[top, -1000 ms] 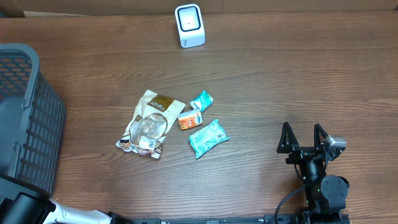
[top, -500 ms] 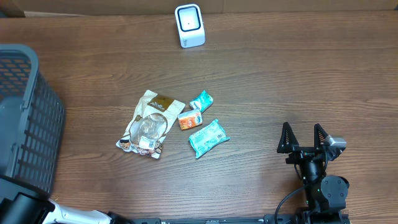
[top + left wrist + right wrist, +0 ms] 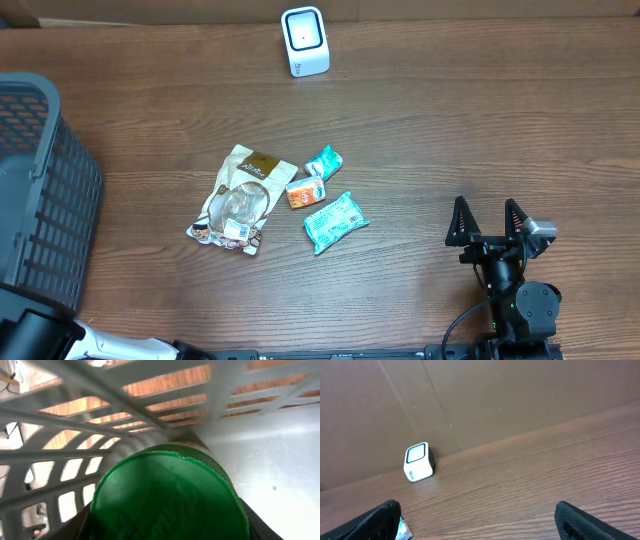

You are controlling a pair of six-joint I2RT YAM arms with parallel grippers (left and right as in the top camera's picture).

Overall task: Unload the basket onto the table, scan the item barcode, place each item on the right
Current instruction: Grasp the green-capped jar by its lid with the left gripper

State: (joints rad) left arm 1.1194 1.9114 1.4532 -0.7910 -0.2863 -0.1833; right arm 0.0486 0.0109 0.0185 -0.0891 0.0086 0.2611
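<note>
In the left wrist view a round green-topped container (image 3: 167, 495) fills the frame, lying inside the grey mesh basket (image 3: 75, 420). My left gripper (image 3: 167, 527) has a dark finger pressed against each side of it, with no gap showing. The overhead view does not show this gripper, only the basket (image 3: 50, 190) at the left edge. The white scanner (image 3: 304, 41) stands at the table's far edge, also seen as the scanner (image 3: 418, 462) in the right wrist view. At the front right my right gripper (image 3: 490, 222) stands open and empty over bare wood.
A brown snack pouch (image 3: 238, 200), a small orange packet (image 3: 305, 192) and two teal packets (image 3: 335, 222) lie together mid-table. A cardboard wall (image 3: 520, 400) rises behind the scanner. Part of the left arm shows at the bottom left corner.
The basket's rim has shifted slightly to the left in the overhead view. The right arm and the items on the table have not moved.
</note>
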